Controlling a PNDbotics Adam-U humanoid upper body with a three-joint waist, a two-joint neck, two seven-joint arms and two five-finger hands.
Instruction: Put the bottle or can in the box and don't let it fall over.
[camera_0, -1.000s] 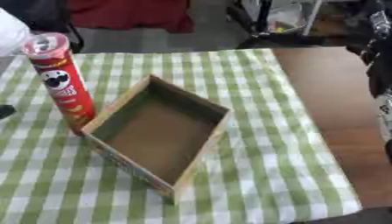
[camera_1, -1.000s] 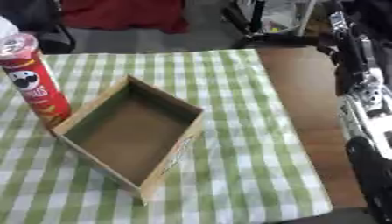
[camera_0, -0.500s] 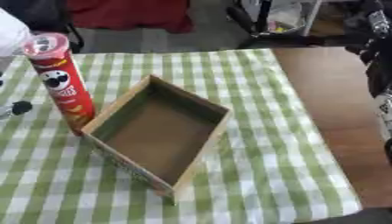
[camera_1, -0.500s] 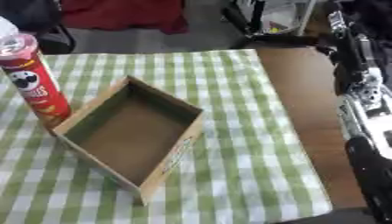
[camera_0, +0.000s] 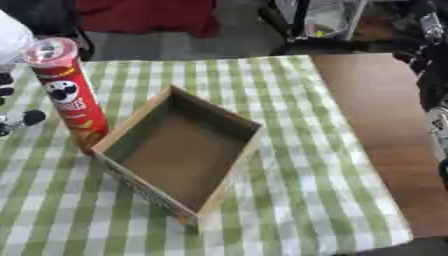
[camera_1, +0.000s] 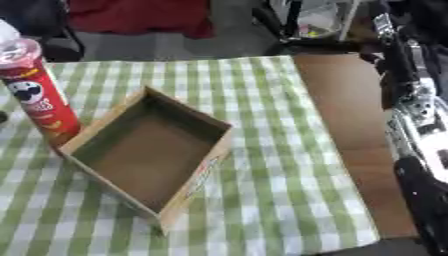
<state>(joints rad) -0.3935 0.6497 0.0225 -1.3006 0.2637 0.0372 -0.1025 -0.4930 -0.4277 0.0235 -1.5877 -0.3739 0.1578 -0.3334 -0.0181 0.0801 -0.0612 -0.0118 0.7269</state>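
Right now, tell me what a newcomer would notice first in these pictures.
A tall red Pringles can stands upright on the green checked tablecloth, at the left, against the outer wall of an open cardboard box. The box sits askew in the middle and holds nothing. The robot's left hand shows only as dark fingertips at the left edge beside the can, and its right arm hangs along the right edge.

The open cardboard box (camera_0: 179, 152) lies empty, its mouth unobstructed from above; the red can (camera_0: 70, 95) stands upright touching its left wall — blocking that side; checked cloth (camera_0: 315, 165) right of the box lies bare; the left hand's fingers (camera_0: 22, 120) show near the can.
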